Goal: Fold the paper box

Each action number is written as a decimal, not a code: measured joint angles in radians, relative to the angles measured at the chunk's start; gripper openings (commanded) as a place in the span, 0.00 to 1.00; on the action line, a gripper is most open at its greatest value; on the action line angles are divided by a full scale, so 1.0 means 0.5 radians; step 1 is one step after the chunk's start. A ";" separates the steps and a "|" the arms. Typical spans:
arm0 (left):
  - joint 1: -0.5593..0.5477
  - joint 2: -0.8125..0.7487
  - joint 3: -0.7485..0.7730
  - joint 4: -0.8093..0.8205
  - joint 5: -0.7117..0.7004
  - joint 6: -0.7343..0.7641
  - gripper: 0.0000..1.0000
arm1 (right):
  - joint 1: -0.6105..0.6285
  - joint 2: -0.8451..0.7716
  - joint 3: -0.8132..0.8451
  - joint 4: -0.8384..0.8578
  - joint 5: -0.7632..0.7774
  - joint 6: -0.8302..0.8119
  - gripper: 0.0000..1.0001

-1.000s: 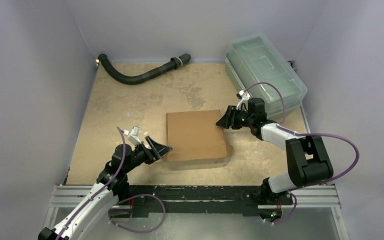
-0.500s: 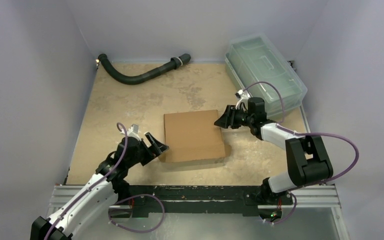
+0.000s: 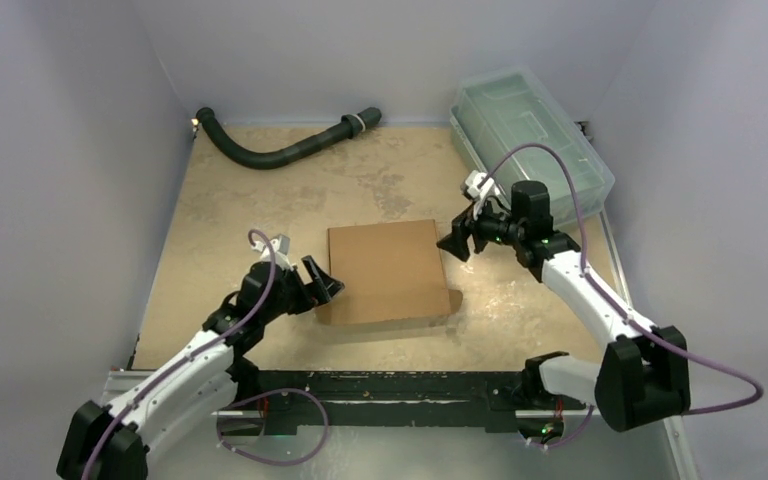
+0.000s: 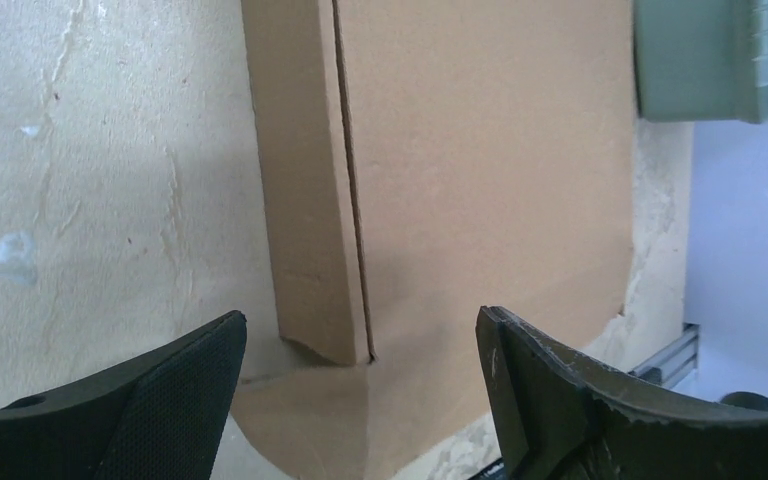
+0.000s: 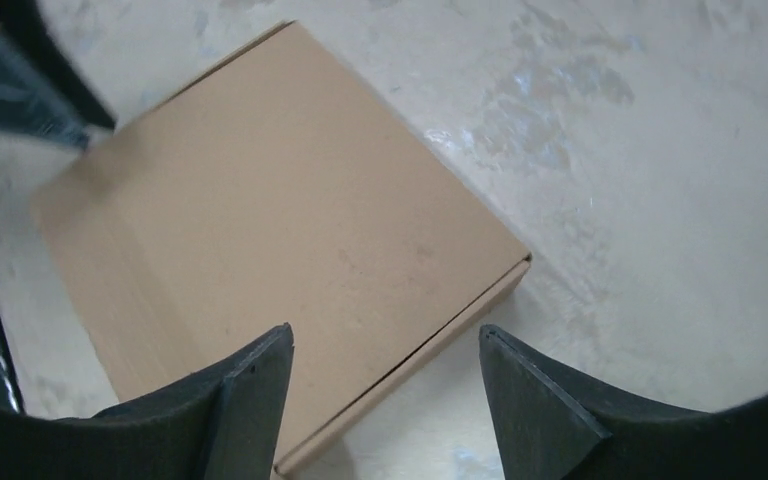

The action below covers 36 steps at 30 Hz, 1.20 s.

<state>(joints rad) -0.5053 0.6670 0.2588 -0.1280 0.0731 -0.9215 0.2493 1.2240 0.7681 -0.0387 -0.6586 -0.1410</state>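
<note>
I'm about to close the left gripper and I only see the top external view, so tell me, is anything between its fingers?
Observer: No. The left wrist view shows the left gripper open, with only the end of a narrow cardboard strip, a flap and part of the top panel of the paper box in view beyond the gap, clear of both fingers.
Operator: Is that strip joined to the top panel?
Observer: A dark slit runs between them.
Operator: And the right gripper?
Observer: Its wrist view shows it open, nothing between its fingers.
</note>
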 measured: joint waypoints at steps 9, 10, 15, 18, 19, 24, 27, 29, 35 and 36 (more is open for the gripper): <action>0.151 0.568 0.121 0.356 0.040 0.198 0.76 | 0.028 -0.276 -0.025 -0.770 -0.471 -1.500 0.99; 0.177 0.605 0.125 0.394 0.050 0.208 0.74 | 0.042 -0.307 -0.063 -0.813 -0.500 -1.596 0.99; 0.231 0.775 0.130 0.536 0.103 0.222 0.65 | 0.105 -0.317 -0.098 -0.893 -0.521 -1.800 0.99; 0.241 0.837 0.131 0.593 0.139 0.227 0.60 | 0.135 -0.297 -0.098 -0.897 -0.520 -1.853 0.99; 0.249 0.847 0.137 0.605 0.159 0.228 0.60 | 0.143 -0.291 -0.099 -0.897 -0.520 -1.862 0.99; 0.294 0.880 0.205 0.629 0.204 0.228 0.55 | 0.158 -0.288 -0.099 -0.896 -0.513 -1.875 0.99; 0.304 0.880 0.294 0.571 0.195 0.243 0.39 | 0.158 -0.288 -0.099 -0.896 -0.513 -1.875 0.99; 0.304 0.883 0.397 0.452 0.139 0.262 0.31 | 0.158 -0.288 -0.099 -0.896 -0.513 -1.875 0.99; 0.305 0.977 0.721 0.089 -0.029 0.352 0.22 | 0.161 -0.288 -0.099 -0.896 -0.511 -1.875 0.99; 0.305 0.983 0.745 0.053 -0.047 0.366 0.22 | 0.164 -0.288 -0.099 -0.896 -0.510 -1.875 0.99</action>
<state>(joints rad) -0.3527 1.1584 0.6312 -0.1013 0.0494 -0.7383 0.3313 1.0798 0.7185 -0.4866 -0.9138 -1.0782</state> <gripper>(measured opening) 0.240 0.987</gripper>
